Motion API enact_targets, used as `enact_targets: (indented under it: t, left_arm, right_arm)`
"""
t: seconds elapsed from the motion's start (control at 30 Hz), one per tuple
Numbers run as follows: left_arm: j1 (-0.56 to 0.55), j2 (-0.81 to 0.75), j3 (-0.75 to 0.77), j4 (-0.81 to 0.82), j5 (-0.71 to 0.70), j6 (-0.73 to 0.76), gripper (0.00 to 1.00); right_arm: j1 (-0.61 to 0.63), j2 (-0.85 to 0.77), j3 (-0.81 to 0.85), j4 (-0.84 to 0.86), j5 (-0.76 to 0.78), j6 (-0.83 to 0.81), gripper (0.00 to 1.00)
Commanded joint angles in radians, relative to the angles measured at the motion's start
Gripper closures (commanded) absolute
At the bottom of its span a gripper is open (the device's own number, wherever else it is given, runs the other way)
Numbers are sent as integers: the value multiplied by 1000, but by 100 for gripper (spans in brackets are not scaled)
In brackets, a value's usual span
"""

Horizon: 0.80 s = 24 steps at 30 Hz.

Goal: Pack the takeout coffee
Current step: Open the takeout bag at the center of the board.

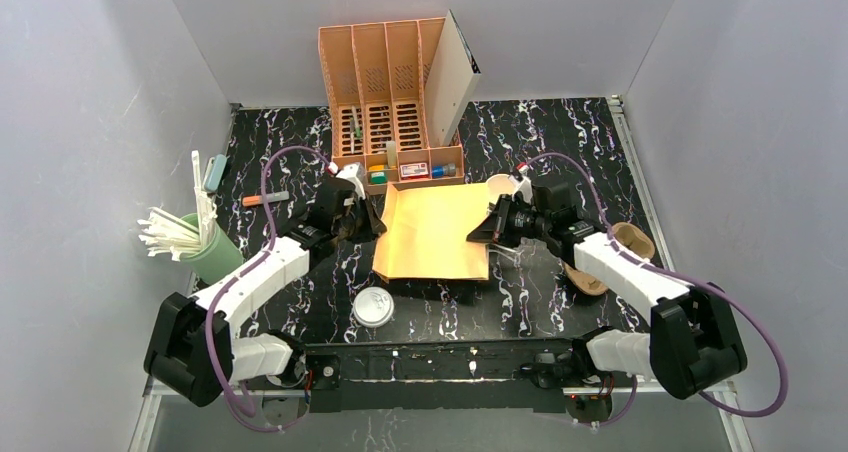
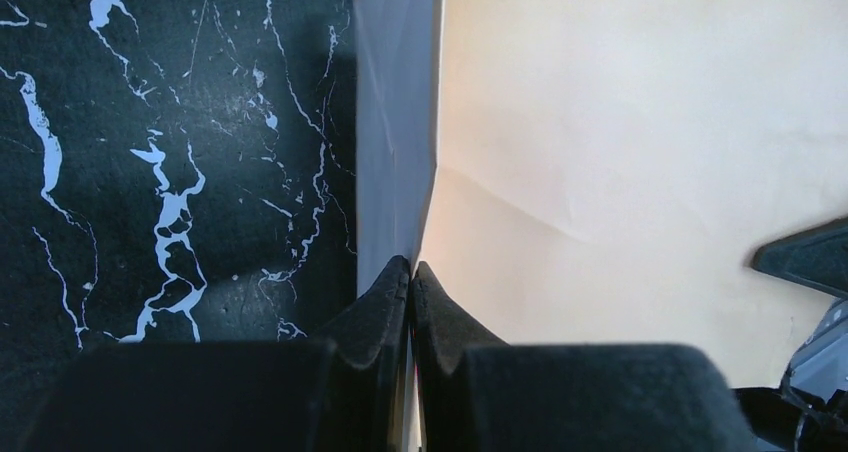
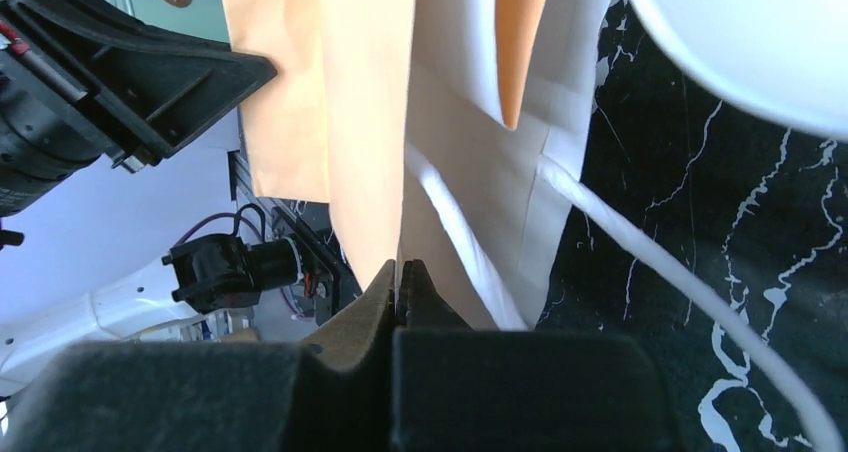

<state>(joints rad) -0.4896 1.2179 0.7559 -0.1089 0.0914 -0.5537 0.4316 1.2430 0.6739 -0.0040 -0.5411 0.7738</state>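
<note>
Two sides of the bag were held, mid top view, likely to pull it open for the cup just beside its upper right corner. Left wrist view: left gripper pinched one edge. Right wrist view: right gripper pinched the other.

Boxed in by plain pale grey walls on the left, back and right. Floored with a glossy black marble-patterned tabletop, veined in white. Edged along the right side by a pale metal rail. Lit evenly and softly from above, with only weak shadows.
</note>
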Motion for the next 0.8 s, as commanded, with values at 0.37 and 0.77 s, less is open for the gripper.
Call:
enact_targets:
  t: [0.37, 0.77]
  left_arm:
    - [159, 20, -210, 225, 97, -118, 99]
    - [205, 63, -301, 385, 217, -136, 76]
  right_arm:
    - [-5, -173, 195, -297, 145, -37, 99]
    - [-5, -137, 287, -329, 70, -12, 99]
